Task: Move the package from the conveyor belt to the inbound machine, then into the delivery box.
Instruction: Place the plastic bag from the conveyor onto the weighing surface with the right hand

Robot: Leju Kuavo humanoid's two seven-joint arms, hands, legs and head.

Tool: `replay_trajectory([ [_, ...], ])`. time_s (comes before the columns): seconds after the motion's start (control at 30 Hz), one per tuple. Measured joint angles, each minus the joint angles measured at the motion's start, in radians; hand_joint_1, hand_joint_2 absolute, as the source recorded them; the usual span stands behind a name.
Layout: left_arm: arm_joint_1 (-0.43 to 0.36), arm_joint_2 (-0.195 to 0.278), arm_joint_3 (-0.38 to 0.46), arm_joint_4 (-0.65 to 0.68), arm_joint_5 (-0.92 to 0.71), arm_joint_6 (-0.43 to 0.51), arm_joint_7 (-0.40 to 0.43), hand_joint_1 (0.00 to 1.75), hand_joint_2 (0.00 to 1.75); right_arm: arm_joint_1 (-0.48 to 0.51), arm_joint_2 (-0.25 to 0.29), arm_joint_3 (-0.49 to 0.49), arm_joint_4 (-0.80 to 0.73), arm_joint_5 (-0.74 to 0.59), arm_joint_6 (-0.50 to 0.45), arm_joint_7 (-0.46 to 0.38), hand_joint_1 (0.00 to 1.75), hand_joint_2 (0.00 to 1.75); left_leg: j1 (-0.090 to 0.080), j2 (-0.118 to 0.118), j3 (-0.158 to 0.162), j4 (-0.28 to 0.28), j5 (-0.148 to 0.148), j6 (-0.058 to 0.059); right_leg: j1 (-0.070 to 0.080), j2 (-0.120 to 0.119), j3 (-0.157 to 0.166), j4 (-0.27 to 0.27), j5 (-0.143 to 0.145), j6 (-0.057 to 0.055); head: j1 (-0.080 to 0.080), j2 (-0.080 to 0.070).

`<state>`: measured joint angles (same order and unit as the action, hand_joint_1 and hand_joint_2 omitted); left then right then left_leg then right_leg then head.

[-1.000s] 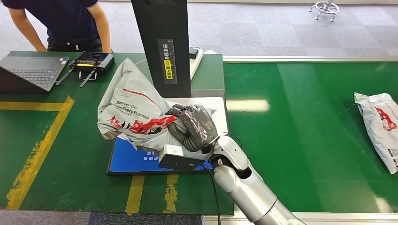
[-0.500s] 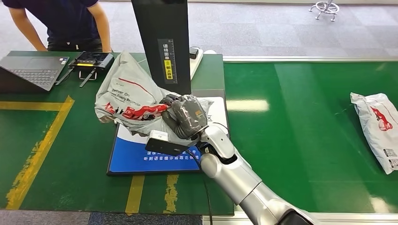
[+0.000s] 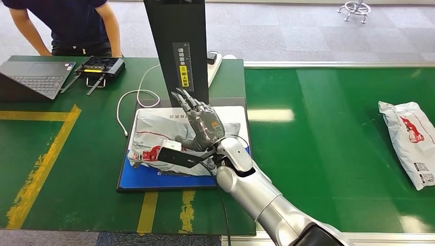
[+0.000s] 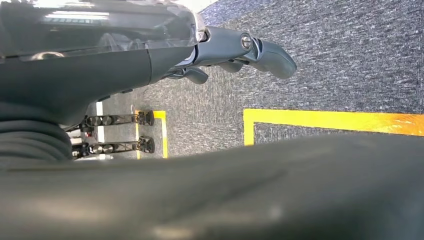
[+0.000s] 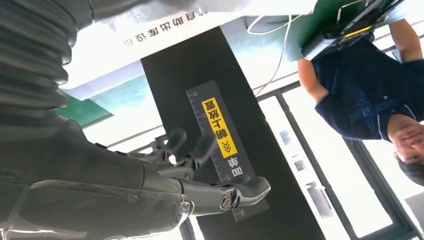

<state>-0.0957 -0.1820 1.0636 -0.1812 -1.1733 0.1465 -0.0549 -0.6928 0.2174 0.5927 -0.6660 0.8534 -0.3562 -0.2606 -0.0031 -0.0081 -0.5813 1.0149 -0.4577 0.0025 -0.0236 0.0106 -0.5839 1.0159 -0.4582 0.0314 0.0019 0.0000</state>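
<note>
The grey-white soft plastic mailer package [image 3: 169, 134] with red print lies flat on the white and blue platform of the inbound machine [image 3: 134, 180], at the foot of the machine's black upright scanner column [image 3: 177, 46]. The right hand [image 3: 199, 123] is above the package with fingers spread and straight, pointing toward the column; it holds nothing, though whether the palm touches the film cannot be told from the head view. The left hand [image 4: 240, 50] hangs low over grey carpet, fingers loosely extended, nothing in it. Handling judgement: the package looks light and limp, a thin crinkled film bag with flat contents; it will sag and fold when lifted, and the film is probably slick. Best hold is likely a pinch on a gathered fold or along one edge, with the fingers closing across the bag's body rather than on a corner alone. Nothing about it looks fragile. Count: two mailer packages, one on the platform and a second similar grey-white mailer [image 3: 409, 141] on the green conveyor belt [image 3: 328, 133], well apart to the right. One black laptop [image 3: 36, 77], one small black device with antennas [image 3: 100, 65], one loose white cable [image 3: 131, 100], one person in a dark shirt [image 3: 72, 23] behind the table. Delivery box not identified.
</note>
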Motion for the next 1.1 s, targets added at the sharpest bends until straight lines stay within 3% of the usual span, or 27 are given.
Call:
replay_trajectory([
  [0.67,0.001,0.000,0.002,0.000,0.004,0.004,0.000,0.00,0.00,-0.007,0.000,-0.023,0.040,-0.021,-0.004,-0.028,0.00,1.75,0.000,0.000,0.000,0.000,0.000,0.000,0.000,0.000,0.000,0.000,0.000,0.000,0.000,0.000],
  [1.1,0.002,0.000,0.005,0.000,0.009,0.009,0.000,0.00,0.00,-0.033,-0.032,-0.146,-0.010,-0.196,0.066,-0.092,0.00,1.75,0.000,0.000,0.000,0.001,0.000,0.000,0.000,0.000,0.000,0.000,0.000,0.000,0.000,0.000],
])
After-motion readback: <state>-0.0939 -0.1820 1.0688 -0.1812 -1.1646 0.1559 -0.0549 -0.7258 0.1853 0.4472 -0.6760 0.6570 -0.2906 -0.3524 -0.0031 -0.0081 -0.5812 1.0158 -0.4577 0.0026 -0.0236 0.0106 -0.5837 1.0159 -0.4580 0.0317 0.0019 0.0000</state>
